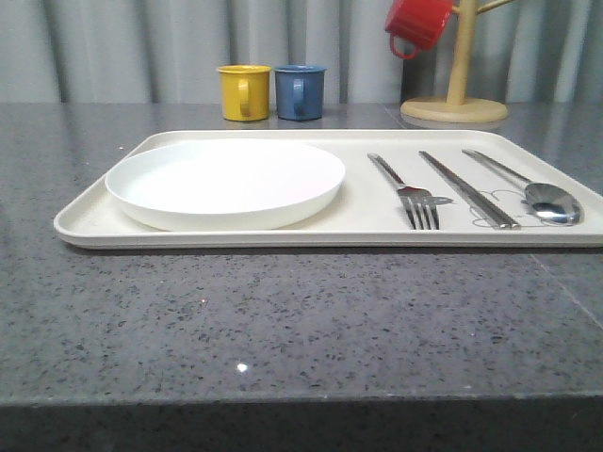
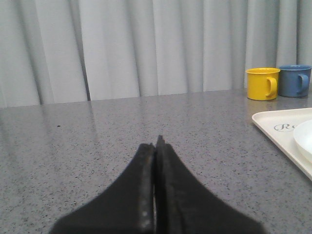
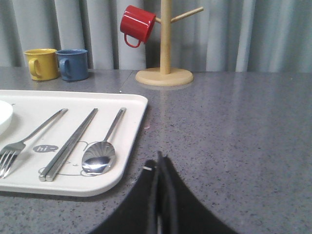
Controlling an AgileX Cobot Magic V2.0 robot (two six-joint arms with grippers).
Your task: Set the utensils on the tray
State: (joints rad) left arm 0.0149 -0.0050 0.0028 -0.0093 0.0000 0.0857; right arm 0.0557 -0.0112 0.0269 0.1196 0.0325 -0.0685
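The cream tray [image 1: 85,226] lies across the grey table. On it sit the white plate [image 1: 226,179] at the left, then the steel fork [image 1: 405,188], the pair of chopsticks [image 1: 466,188] and the spoon [image 1: 537,193] side by side at the right. In the right wrist view the fork [image 3: 29,139], chopsticks [image 3: 70,144] and spoon [image 3: 102,153] rest on the tray [image 3: 131,141]. My right gripper [image 3: 158,158] is shut and holds nothing, over bare table just beside the tray's corner. My left gripper [image 2: 157,141] is shut and holds nothing, over bare table away from the tray [image 2: 273,124].
A yellow mug [image 1: 243,91] and a blue mug [image 1: 300,91] stand behind the tray. A wooden mug tree [image 1: 455,94] with a red mug [image 1: 417,24] hung on it stands at the back right. Grey curtains close off the back.
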